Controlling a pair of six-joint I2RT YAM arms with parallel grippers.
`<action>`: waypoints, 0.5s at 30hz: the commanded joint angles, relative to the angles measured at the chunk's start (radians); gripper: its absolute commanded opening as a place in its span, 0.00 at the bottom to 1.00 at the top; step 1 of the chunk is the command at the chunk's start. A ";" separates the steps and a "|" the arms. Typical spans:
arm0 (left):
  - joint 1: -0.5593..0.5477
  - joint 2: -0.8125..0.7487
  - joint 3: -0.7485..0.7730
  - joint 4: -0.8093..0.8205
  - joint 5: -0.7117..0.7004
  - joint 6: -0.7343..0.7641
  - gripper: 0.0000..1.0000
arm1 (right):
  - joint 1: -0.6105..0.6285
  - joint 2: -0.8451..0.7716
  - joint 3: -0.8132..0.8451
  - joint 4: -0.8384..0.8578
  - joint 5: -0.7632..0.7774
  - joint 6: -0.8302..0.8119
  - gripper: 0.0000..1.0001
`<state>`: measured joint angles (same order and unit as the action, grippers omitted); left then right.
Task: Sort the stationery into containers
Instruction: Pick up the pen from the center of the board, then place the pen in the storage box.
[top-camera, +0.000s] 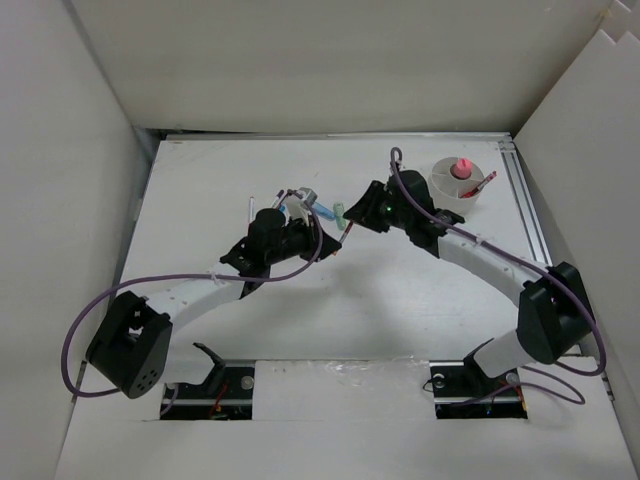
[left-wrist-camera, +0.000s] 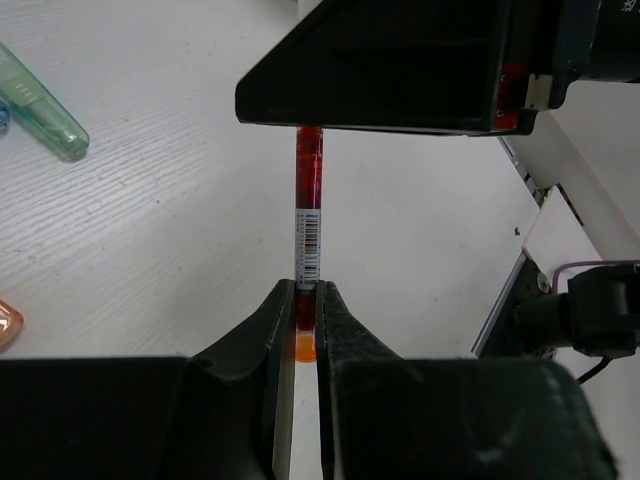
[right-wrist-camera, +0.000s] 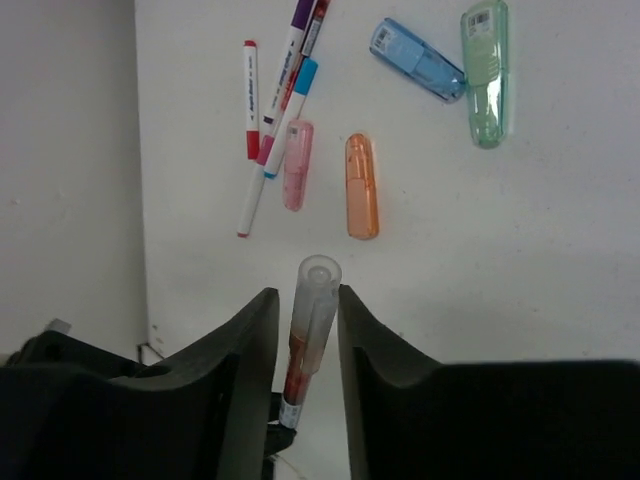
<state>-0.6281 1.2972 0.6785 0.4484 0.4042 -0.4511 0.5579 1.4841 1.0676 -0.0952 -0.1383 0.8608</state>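
A red pen (left-wrist-camera: 309, 170) hangs above the table between both grippers. My left gripper (left-wrist-camera: 308, 290) is shut on its orange-tipped end. My right gripper (right-wrist-camera: 306, 292) stands open around the pen's clear cap (right-wrist-camera: 318, 275), with the cap against the right finger and a narrow gap at the left one. From above, the two grippers meet at mid-table (top-camera: 345, 228). The white round cup (top-camera: 440, 188) stands at the back right and holds a pink piece (top-camera: 461, 167) and a red pen (top-camera: 484, 183).
Below the right gripper lie a red-capped marker (right-wrist-camera: 249, 100), a purple marker (right-wrist-camera: 290, 70), a blue marker (right-wrist-camera: 290, 110), and pink (right-wrist-camera: 297, 165), orange (right-wrist-camera: 361, 185), blue (right-wrist-camera: 417, 58) and green (right-wrist-camera: 486, 70) cases. White walls enclose the table on three sides.
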 joint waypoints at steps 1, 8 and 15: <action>0.001 -0.042 -0.013 0.073 0.047 -0.001 0.00 | 0.008 -0.004 0.048 0.071 -0.011 0.001 0.32; 0.001 -0.055 -0.013 0.093 0.012 -0.011 0.59 | -0.032 -0.053 0.038 0.058 0.051 0.021 0.01; 0.001 -0.075 -0.022 0.093 -0.096 -0.011 0.74 | -0.223 -0.120 0.087 -0.060 0.351 0.030 0.01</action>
<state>-0.6281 1.2552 0.6731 0.4873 0.3569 -0.4629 0.4076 1.4193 1.0779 -0.1181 0.0021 0.8864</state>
